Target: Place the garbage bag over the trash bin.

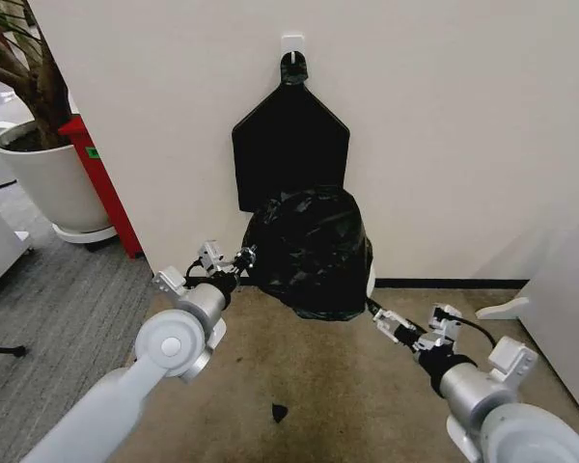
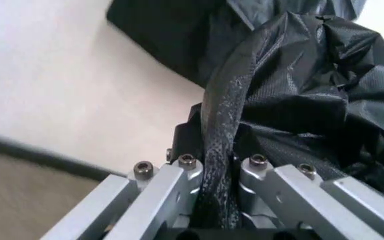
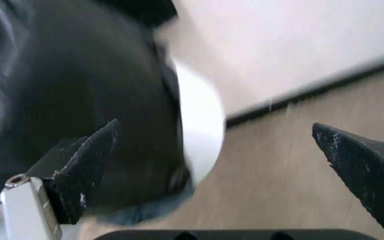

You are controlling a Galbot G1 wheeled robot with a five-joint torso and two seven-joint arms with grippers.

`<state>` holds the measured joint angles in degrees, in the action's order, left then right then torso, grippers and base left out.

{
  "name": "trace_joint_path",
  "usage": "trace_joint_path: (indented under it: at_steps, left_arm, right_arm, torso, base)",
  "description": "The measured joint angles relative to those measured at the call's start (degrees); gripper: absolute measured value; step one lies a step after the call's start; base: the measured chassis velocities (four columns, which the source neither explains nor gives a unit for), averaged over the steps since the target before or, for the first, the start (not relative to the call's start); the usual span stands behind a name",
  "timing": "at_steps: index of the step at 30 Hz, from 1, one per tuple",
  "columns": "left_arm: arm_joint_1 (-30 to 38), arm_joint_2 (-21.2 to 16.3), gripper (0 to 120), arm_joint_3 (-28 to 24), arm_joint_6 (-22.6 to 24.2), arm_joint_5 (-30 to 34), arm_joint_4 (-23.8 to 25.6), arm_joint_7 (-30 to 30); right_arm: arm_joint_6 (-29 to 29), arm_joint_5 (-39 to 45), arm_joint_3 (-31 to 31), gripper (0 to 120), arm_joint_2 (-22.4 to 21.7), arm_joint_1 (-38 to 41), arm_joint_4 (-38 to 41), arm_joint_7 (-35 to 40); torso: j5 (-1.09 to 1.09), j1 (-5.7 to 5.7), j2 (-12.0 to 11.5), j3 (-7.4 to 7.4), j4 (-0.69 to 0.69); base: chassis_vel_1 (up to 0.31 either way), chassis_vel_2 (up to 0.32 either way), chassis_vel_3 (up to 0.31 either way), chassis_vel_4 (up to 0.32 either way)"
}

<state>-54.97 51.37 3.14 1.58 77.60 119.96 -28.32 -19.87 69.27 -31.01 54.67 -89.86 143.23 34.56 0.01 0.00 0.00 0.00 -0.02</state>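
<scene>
Garbage bag pinched in left hand (right hand gapes).

head — high, looking down at wall | wrists — close up | shared: garbage bag

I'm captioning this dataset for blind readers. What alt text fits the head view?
A crinkled black garbage bag drapes over a white trash bin standing against a white wall, held at its left edge by the left tool. The right tool hangs open beside the bin's lower right. Above, a flat black bundle hangs from a wall hook.
</scene>
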Motion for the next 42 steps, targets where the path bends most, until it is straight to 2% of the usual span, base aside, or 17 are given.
trace_joint_path:
  at_steps: [1,2,4,7,8,13,15,18,19,20,22,28,29,34,37,39,42]
  left_arm:
    - [-0.05,-0.12,4,-0.07,0.03,-0.75,-0.07,0.25]
    - [-0.39,-0.81,4,-0.45,0.11,-5.25,-0.49,1.79]
    - [-0.91,-1.52,4,-0.79,0.09,-10.31,-0.87,3.41]
    - [-1.25,-1.80,4,-0.89,0.07,-12.51,-0.96,4.01]
    - [-2.92,-2.50,4,-0.95,-0.53,-17.66,-0.93,5.68]
    - [-4.59,-3.16,4,-0.94,-0.93,-20.27,-0.82,6.68]
    - [-4.92,-3.18,4,-0.98,-1.05,-20.97,-0.83,6.93]
    - [-4.84,-2.85,4,-1.53,-1.28,-21.97,-1.10,7.15]
    - [-4.74,-2.66,4,-1.72,-1.30,-22.52,-1.19,7.37]
    - [-4.74,-2.66,4,-1.72,-1.30,-22.52,-1.19,7.37]
    - [-4.51,-2.53,4,-1.82,-1.46,-23.21,-1.24,7.74]
    - [-4.29,-2.88,4,-2.44,-2.11,-23.79,-1.17,8.79]
    - [-4.29,-2.88,4,-2.44,-2.11,-23.79,-1.17,8.79]
    - [-3.88,-2.36,4,-3.56,-2.70,-25.21,-1.10,9.24]
    - [-3.72,-2.18,4,-3.68,-2.98,-26.04,-1.34,9.65]
    - [-3.69,-2.14,4,-3.68,-3.19,-26.54,-1.38,9.92]
    - [-3.84,-2.14,4,-3.61,-3.45,-26.87,-1.29,10.19]
  right_arm:
    - [0.00,-0.17,-0.12,100,-0.33,0.21,0.00,-0.13]
    - [-0.03,-0.79,-0.73,100,-2.43,1.68,0.00,-0.75]
    - [-0.15,-1.03,-1.18,100,-5.63,3.99,0.00,-1.32]
    - [-0.32,-1.08,-1.25,100,-7.46,5.51,0.10,-1.80]
    - [-0.78,-0.73,-0.09,100,-12.87,12.28,0.33,-4.50]
    - [-1.67,-0.24,3.67,90,-17.20,19.63,0.33,-10.46]
    - [-2.71,-1.06,8.19,80,-18.86,23.52,0.28,-16.45]
    - [-3.70,-1.41,17.24,70,-19.52,29.67,0.24,-18.86]
    - [-4.09,-0.82,21.92,63,-19.17,33.00,0.15,-17.73]
    - [-4.09,-0.82,21.92,63,-19.17,33.00,0.15,-17.73]
    - [-4.96,-0.12,28.49,57,-17.96,38.24,-0.79,-14.02]
    - [-7.06,7.76,41.09,31,-11.33,51.77,-5.70,0.64]
    - [-7.06,7.76,41.09,31,-11.33,51.77,-5.70,0.64]
    - [-6.27,17.46,46.60,10,-3.35,56.37,-9.37,16.26]
    - [-5.38,21.10,46.86,1,-0.06,57.00,-11.91,21.31]
    - [-4.52,23.73,46.94,0,2.03,57.66,-14.01,25.48]
    - [-4.26,23.49,47.42,0,3.11,58.07,-16.94,27.54]
  torso:
    - [0.00,0.00,0.00,0.00,0.00]
    - [0.00,0.00,0.00,0.00,0.01]
    - [0.00,0.00,0.00,0.00,0.02]
    - [0.00,0.00,0.00,0.00,0.02]
    - [-0.01,0.00,0.00,0.01,0.02]
    - [-0.01,0.00,0.00,0.01,0.03]
    - [-0.02,0.00,0.00,0.01,0.01]
    - [-0.01,0.00,0.00,0.01,0.01]
    - [-0.02,0.00,0.00,0.01,0.02]
    - [-0.02,0.00,0.00,0.01,0.02]
    - [-0.02,0.00,0.00,0.00,0.01]
    - [-0.02,0.00,0.00,0.00,0.03]
    - [-0.02,0.00,0.00,0.00,0.03]
    - [-0.02,0.00,-0.01,0.01,0.02]
    - [-0.02,0.00,0.00,0.01,0.01]
    - [-0.02,0.00,0.00,0.01,0.02]
    - [-0.02,0.00,0.00,0.01,0.03]
  base:
    - [0.000,0.000,0.000,0.000]
    - [0.000,0.000,0.000,0.000]
    - [0.000,0.000,0.000,0.000]
    - [0.000,0.000,0.000,0.000]
    - [0.000,0.000,0.000,0.000]
    - [0.000,0.000,0.000,0.000]
    - [0.000,0.000,0.000,0.000]
    - [0.000,0.000,0.000,0.000]
    - [0.000,0.000,0.000,0.000]
    - [0.000,0.000,0.000,0.000]
    - [0.000,0.000,0.000,0.000]
    - [0.000,0.000,0.000,0.000]
    - [0.000,0.000,0.000,0.000]
    - [0.000,0.000,0.000,0.000]
    - [0.000,0.000,0.000,0.000]
    - [0.000,0.000,0.000,0.000]
    - [0.000,0.000,0.000,0.000]
